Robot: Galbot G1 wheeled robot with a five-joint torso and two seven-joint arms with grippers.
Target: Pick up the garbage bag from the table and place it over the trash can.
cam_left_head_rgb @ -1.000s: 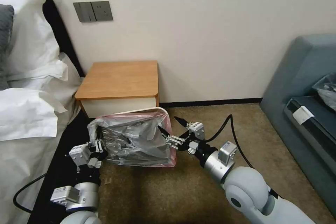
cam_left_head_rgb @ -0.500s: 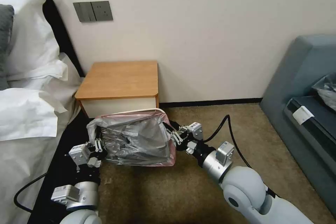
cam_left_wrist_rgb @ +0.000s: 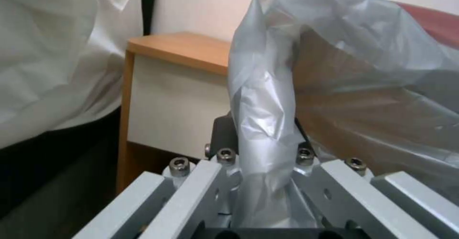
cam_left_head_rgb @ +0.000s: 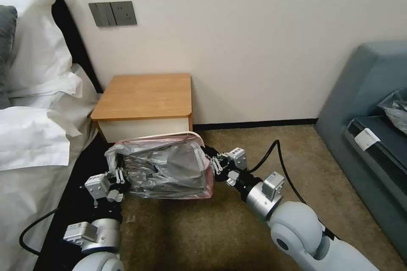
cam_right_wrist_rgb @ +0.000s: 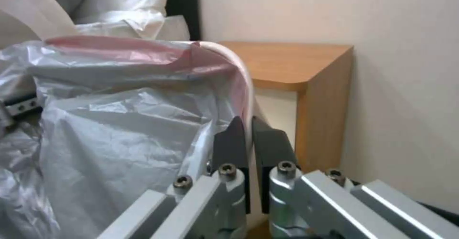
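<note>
Film of the garbage bag (cam_left_head_rgb: 163, 169) is being held stretched across the mouth of the trash can (cam_left_head_rgb: 196, 135) in the head view, just in front of the bare desk (cam_left_head_rgb: 144, 95), with its long axis running from one claw to the other. The left claw (cam_left_head_rgb: 118, 176) is being kept at the bag's left end, the right claw (cam_left_head_rgb: 210, 164) at the right rim, so the rim on each side lies straight ahead of the nearer arm. Against the earlier head pictures, the right claw is now being pressed together on the right rim where it was spread and apart from it a second ago; the pink edge is being carried farther over that corner, while the left claw is unchanged.

In the left wrist view, a gathered twist of the garbage bag (cam_left_wrist_rgb: 263, 124) is being pinched by the left claw (cam_left_wrist_rgb: 262, 160), with the desk (cam_left_wrist_rgb: 186, 50) beyond.

In the right wrist view, the cream rim of the trash can (cam_right_wrist_rgb: 241, 77) and the pink edge of the garbage bag (cam_right_wrist_rgb: 143, 50) are being pinched together by the right claw (cam_right_wrist_rgb: 249, 142), its dark fingers (cam_right_wrist_rgb: 232, 142) nearly touching, one inside and one outside the rim.
</note>
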